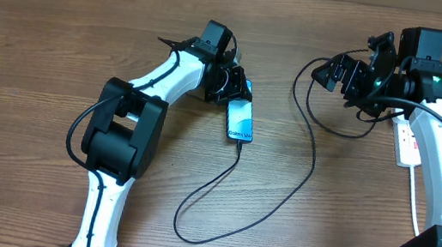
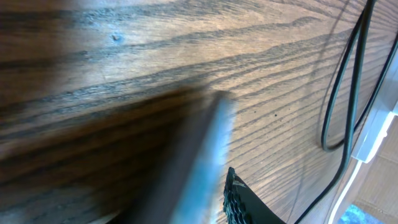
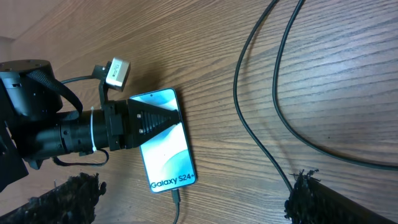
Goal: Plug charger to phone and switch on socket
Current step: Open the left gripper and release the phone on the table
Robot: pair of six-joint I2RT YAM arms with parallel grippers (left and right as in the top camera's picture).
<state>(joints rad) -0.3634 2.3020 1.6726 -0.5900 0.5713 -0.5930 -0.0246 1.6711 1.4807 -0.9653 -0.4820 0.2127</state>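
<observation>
The phone [image 1: 240, 120] lies screen up on the table, its blue-cyan screen lit. It also shows in the right wrist view [image 3: 166, 146]. My left gripper [image 1: 233, 89] is part open at the phone's top end, and the phone is a blur between its fingers in the left wrist view [image 2: 205, 162]. The charger cable [image 1: 313, 158] has its small connector [image 3: 176, 198] in the phone's bottom port. The cable loops across the table toward the right arm, which hides its plug end. My right gripper [image 1: 338, 75] is open and empty above the table [image 3: 189, 186]. The white socket strip [image 1: 409, 148] lies partly under the right arm.
The wooden table [image 1: 59, 40] carries the cable's wide loop near the front [image 1: 188, 233]. The socket's white cord [image 1: 414, 203] runs toward the front right. In the left wrist view the cable [image 2: 348, 93] and the white strip [image 2: 377, 132] show at the right.
</observation>
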